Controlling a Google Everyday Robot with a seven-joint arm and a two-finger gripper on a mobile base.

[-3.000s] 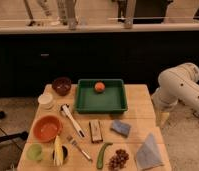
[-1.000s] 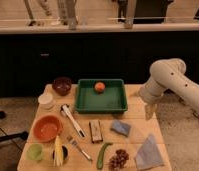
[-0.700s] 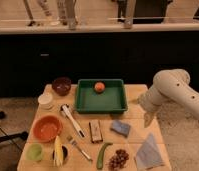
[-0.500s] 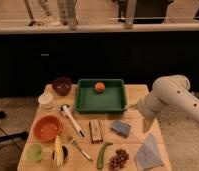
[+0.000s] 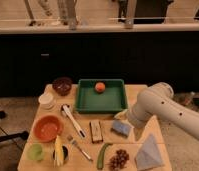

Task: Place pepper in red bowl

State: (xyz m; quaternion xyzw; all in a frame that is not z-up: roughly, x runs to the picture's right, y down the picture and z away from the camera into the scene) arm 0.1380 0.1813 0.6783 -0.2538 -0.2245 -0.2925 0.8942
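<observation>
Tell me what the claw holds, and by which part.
The pepper lies free on the table; the claw hangs apart from it, beside the blue sponge. Nothing shows in it.

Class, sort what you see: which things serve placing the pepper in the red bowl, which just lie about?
Job: slim dark green pepper; wide orange-red bowl; pincer, at right above the wooden table.
Lying about: green plastic tray; yellow corn cob; dark maroon bowl.
</observation>
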